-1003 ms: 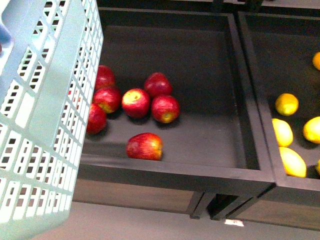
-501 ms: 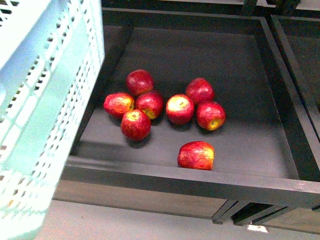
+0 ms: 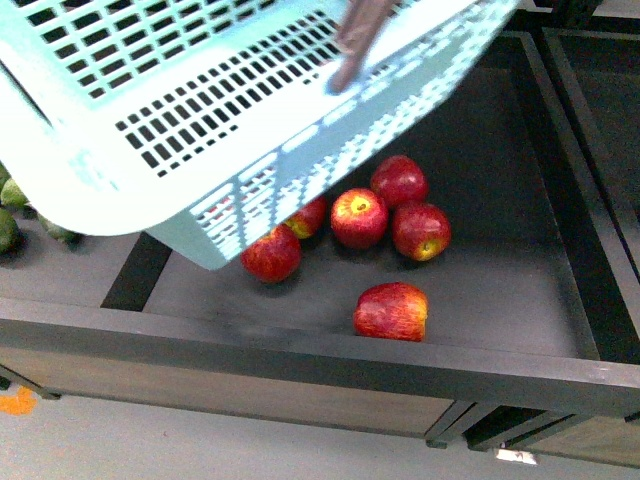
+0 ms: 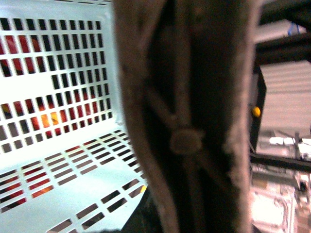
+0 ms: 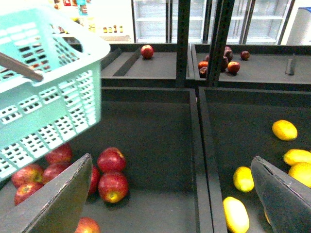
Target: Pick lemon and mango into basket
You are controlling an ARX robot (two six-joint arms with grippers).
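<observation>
Front view: basket (image 3: pixel 200 150) is hanging tilted in the air over the left side of a dark bin (image 3: pixel 480 290), its handle (image 3: pixel 358 40) lying across it.
Apples (image 3: pixel 391 311): six are showing in that bin, one half hidden behind the basket.
Left pincer: the blurred handle is filling its view, so I cannot tell its grip.
Right pincer (image 5: pixel 171 165): fingers are standing wide apart, grasping nothing.
Yellow fruits (image 5: pixel 285 129): at least six are lying in the neighbouring bin (image 5: pixel 252 126).

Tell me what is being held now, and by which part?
The basket hangs by its swing handle, seemingly from the left end effector, whose fingers are not visible. The right end effector is open and empty.
</observation>
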